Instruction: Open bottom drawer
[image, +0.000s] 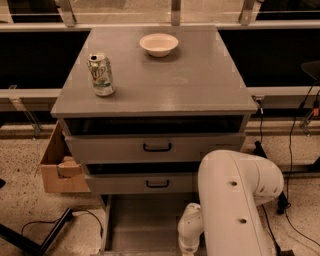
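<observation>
The grey cabinet (155, 85) has three drawers. The bottom drawer (145, 222) is pulled well out towards me; I see its plain grey inside and its left side wall, while its front and black handle are below the frame's bottom edge. My gripper (189, 246) hangs from the white arm (235, 200) at the drawer's right front, low at the bottom edge of the view, with its tip cut off by that edge. The two taller drawers above, with black handles (157, 147), stand slightly ajar.
A green soda can (101, 74) and a white bowl (158, 44) stand on the cabinet top. A cardboard box (57, 167) sits on the floor left of the cabinet. Cables (292, 150) run on the right, and a black stand leg (35, 240) lies at lower left.
</observation>
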